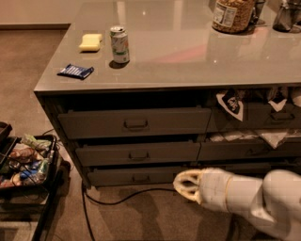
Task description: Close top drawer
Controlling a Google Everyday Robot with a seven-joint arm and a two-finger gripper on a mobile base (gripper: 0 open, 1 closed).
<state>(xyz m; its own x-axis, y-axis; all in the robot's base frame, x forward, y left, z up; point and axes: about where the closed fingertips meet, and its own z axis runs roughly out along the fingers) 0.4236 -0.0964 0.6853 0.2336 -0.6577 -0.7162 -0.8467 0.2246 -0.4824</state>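
The top drawer is the wide grey front with a small rectangular pull handle, just under the countertop on the left side of the cabinet. A dark gap shows above its front; its inner floor is not visible. Two shorter grey drawers sit below it. My gripper, cream-coloured on a white arm from the lower right, hangs low in front of the bottom drawer, above the carpet. It is shut, holds nothing, and is apart from the top drawer.
On the countertop stand a can, a yellow sponge, a blue packet and a jar. Right-hand drawers hold black-and-white fabric scraps. A cluttered tray cart stands left. A black cable lies on the floor.
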